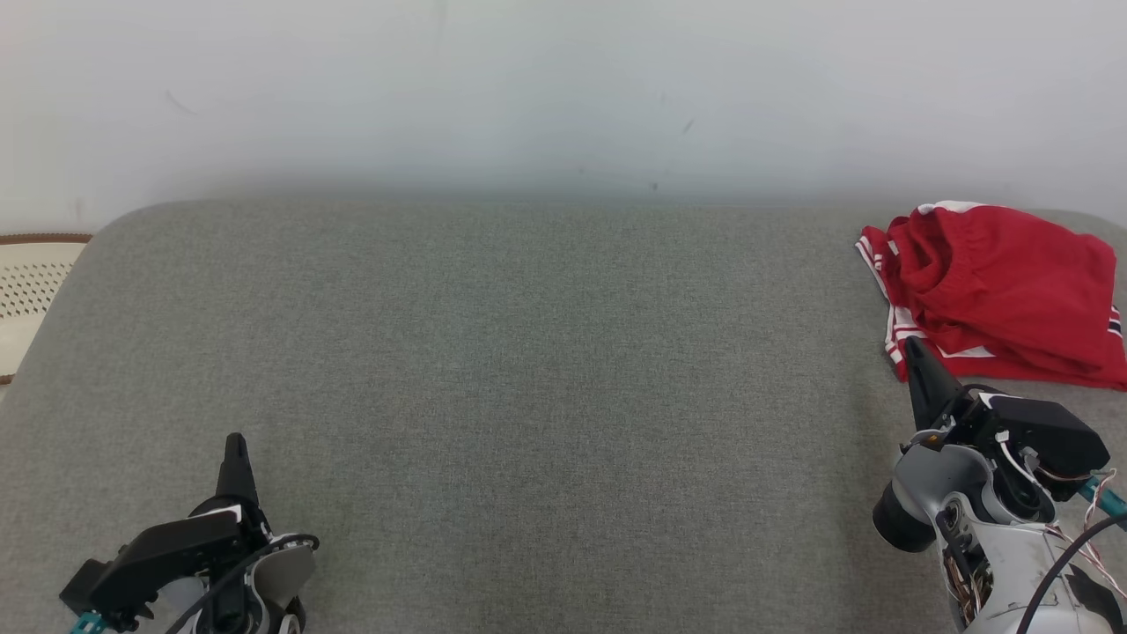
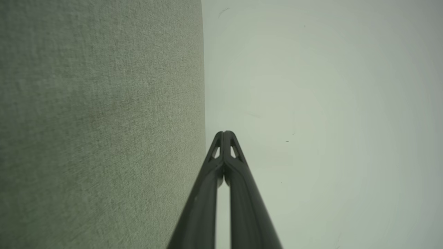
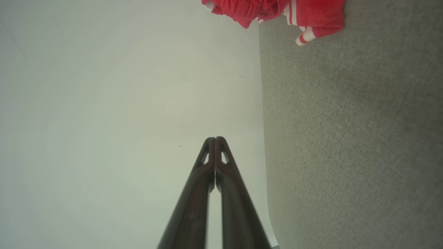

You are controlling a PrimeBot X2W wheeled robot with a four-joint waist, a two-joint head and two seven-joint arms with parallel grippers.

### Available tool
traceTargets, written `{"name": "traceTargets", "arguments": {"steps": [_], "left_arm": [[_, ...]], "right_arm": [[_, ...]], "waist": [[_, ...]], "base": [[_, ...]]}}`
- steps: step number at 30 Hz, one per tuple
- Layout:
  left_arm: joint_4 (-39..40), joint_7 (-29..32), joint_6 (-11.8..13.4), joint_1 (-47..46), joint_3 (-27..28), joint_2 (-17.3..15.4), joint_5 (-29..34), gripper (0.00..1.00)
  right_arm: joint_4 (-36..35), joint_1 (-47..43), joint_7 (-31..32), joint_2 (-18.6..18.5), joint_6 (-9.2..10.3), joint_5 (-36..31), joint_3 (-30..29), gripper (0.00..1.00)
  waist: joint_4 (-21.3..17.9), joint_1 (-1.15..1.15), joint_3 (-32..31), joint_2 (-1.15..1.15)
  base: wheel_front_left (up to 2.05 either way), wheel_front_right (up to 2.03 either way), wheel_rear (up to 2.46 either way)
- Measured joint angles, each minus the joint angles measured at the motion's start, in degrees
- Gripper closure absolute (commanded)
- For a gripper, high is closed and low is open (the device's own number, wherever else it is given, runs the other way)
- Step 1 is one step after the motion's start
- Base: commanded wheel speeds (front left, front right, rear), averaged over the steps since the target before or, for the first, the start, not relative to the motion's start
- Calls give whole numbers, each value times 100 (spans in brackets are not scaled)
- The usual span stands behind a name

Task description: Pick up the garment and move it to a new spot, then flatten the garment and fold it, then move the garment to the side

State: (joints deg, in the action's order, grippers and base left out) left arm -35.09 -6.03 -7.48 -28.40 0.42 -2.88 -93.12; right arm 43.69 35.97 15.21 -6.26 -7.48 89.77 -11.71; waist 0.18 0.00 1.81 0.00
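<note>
The garment (image 1: 999, 291) is a pair of red shorts with white stripes, lying roughly folded at the far right of the grey cushioned surface (image 1: 528, 379). In the right wrist view the garment (image 3: 277, 10) shows at the top edge. My right gripper (image 1: 912, 348) is shut and empty, its tip at the garment's near left corner. In its own view my right gripper (image 3: 215, 139) has its fingers pressed together. My left gripper (image 1: 235, 440) is shut and empty at the lower left, far from the garment. Its wrist view shows my left gripper (image 2: 224, 133) with fingertips touching.
A pale wall (image 1: 563, 88) rises behind the surface. A cream perforated object with a brown rim (image 1: 31, 291) sits beyond the left edge. The wide middle of the grey surface is bare fabric.
</note>
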Motion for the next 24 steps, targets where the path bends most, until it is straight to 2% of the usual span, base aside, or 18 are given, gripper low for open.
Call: {"name": "traceTargets", "arguments": {"steps": [24], "left_arm": [[0,0,0,0,0,0,0,100]], "right_arm": [[0,0,0,0,0,-2,-3,100]], "waist": [[0,0,0,0]], "base": [[0,0,0]]}}
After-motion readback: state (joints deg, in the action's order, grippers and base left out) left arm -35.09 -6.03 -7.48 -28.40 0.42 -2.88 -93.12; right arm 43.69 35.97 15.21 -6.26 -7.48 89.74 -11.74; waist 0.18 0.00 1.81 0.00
